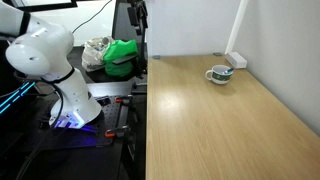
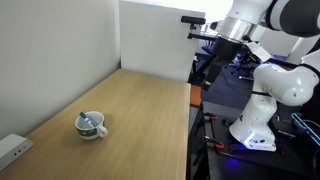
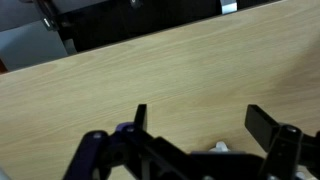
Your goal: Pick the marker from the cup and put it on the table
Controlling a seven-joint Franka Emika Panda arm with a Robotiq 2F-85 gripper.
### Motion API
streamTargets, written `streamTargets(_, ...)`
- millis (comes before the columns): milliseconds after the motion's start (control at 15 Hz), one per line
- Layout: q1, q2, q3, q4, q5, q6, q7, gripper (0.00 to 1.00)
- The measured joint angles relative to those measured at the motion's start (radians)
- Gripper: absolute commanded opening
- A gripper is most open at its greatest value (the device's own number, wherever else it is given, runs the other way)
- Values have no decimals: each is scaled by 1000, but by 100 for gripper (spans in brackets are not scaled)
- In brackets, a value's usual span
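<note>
Clearly the pick has not begun: the marker [image 2: 89, 122] lies inside the cup [image 2: 91, 127], which stands on the counter [image 2: 140, 105] towards the wall, near a white box with a cable [image 1: 236, 61]. The arm [image 2: 262, 30] hangs high over the counter's edge by the dark bench, well apart from the cup. In the wrist view the jaws are spread wide with nothing between them, and mostly bare wood grain shows below; the cup is almost hidden by the gripper at the bottom edge of that view.

The main risk, as I judge it, is the cup itself. It is squat and probably light, so a finger that comes down on the rim or catches the handle could shove or tip it. Very little of the marker seems to rise above the rim, so the jaws must reach into the mouth, and a shallow pinch on so slim a stick may slip. If the marker wedges against the wall, the cup may lift with it.

The marker reads as a short, thin, blue-and-white stick leaning across the cup's opening; in both exterior views it is too small to make out more. The cup is white with greenish markings.
</note>
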Motion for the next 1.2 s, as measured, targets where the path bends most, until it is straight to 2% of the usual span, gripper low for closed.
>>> streamTargets(733,-2,0,8,0,-5,12,0,100)
streamTargets(1200,-4,58,39,-7,-5,215,1,100)
